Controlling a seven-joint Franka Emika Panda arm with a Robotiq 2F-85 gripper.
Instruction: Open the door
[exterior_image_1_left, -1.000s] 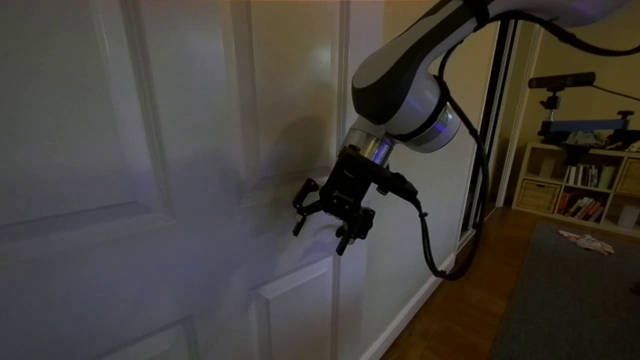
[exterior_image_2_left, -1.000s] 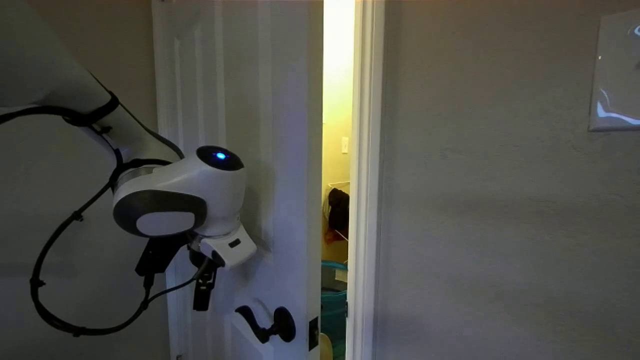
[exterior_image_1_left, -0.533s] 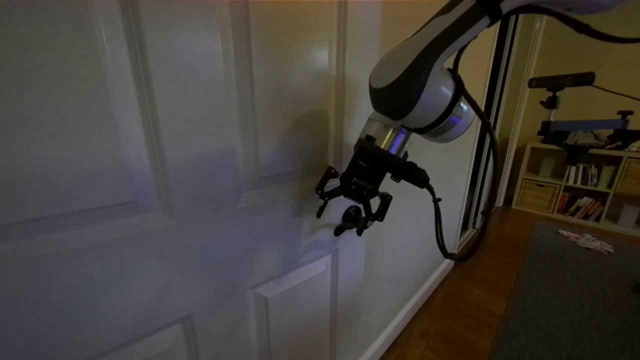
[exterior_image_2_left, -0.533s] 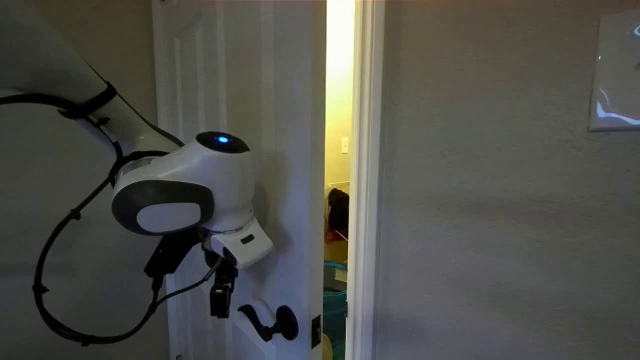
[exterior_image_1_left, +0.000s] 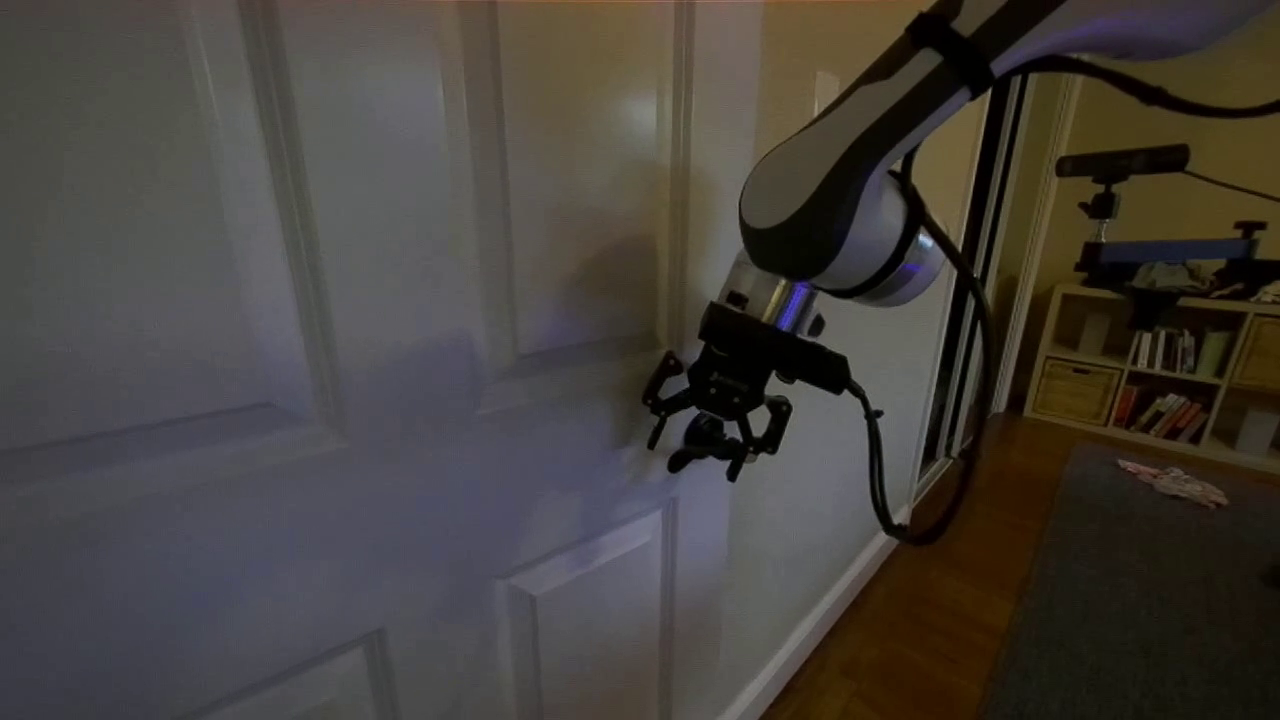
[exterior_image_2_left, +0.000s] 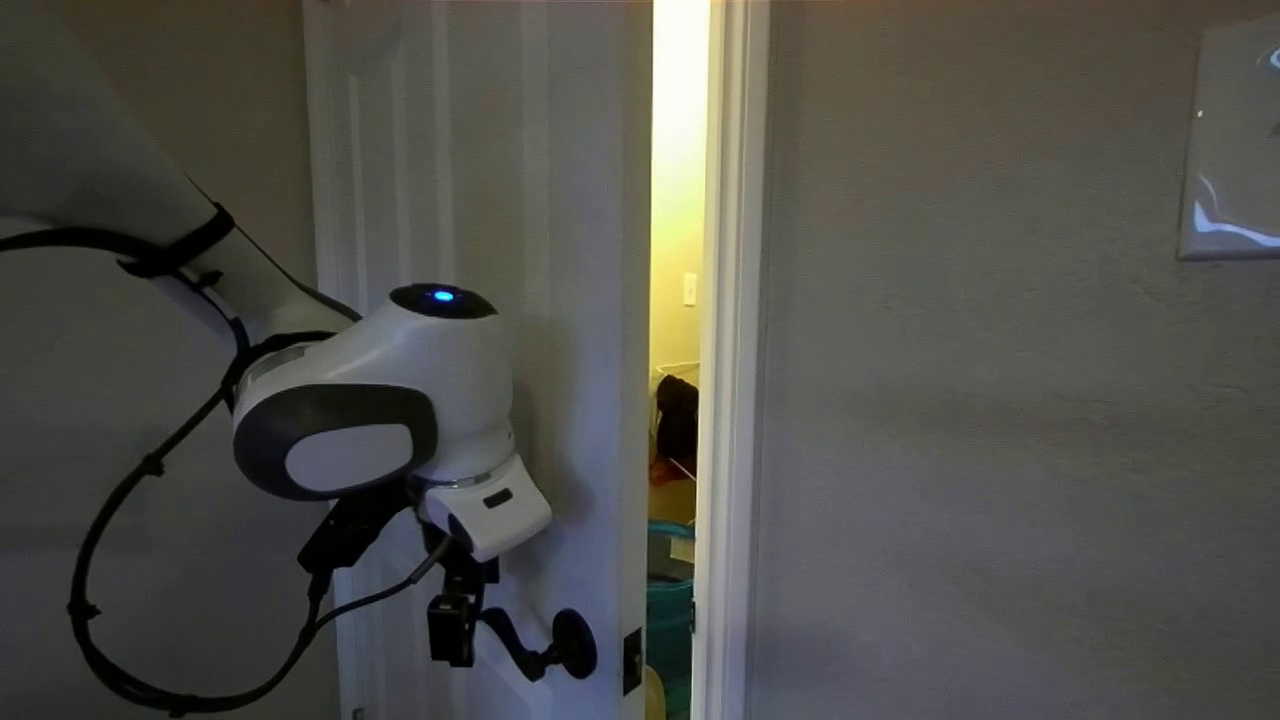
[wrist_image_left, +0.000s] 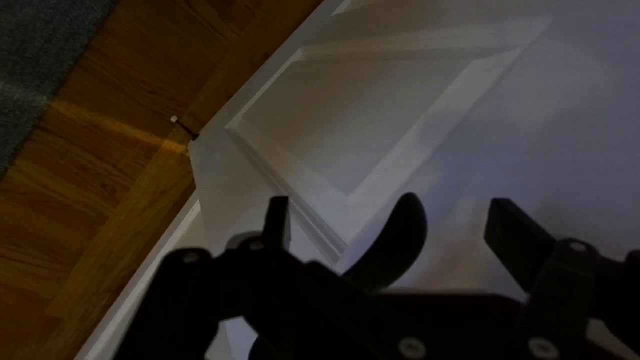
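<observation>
Both exterior views share the panelled door (exterior_image_1_left: 400, 450), seen close; the wrist view looks down along it.

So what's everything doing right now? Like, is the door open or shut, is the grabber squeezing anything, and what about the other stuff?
Door, partly open.
Gripper, open.
Black handle, not gripped; can't tell if turned.
Room beyond, brightly lit.
Robot's light, glowing blue.
Light switch, too small to tell.
Cloth, crumpled on the rug.
Lower books, some leaning.
</observation>
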